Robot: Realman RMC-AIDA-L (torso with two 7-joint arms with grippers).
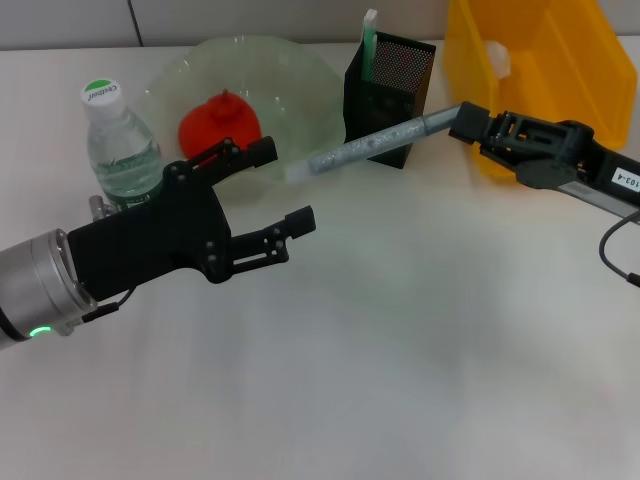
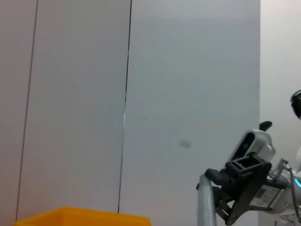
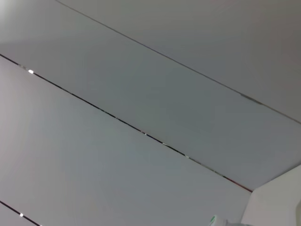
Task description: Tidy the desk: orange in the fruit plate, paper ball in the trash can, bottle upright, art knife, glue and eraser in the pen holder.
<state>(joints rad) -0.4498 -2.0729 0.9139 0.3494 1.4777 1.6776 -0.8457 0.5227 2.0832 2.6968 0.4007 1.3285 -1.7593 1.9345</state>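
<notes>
Right claw [image 1: 462,120]: closed on one end of a long grey stick [image 1: 370,146], apparently the glue or the art knife; which cannot be told. The stick is held nearly level above the surface, its free pale end reaching toward the fruit plate [image 1: 300,70] and its shaft crossing in front of the pen holder [image 1: 390,95]. Judgement: this level carry does not suit insertion; the stick would need tipping upright over the holder's open top.

Left claw [image 1: 270,185]: fingers spread wide, holding nothing, hovering above the surface in front of the bottle [image 1: 118,140].

Pen holder: black square mesh, rigid, already containing one pale-green stick standing on end.

Fruit plate: translucent green glass, wavy rim, with the orange [image 1: 220,125] resting inside.

Bottle: clear plastic, upright, white cap on top.

Trash can [image 1: 540,60]: bright yellow smooth plastic, standing behind the right arm.

Surface [image 1: 400,350]: plain white, flat.

Eraser and paper ball: not identifiable.
</notes>
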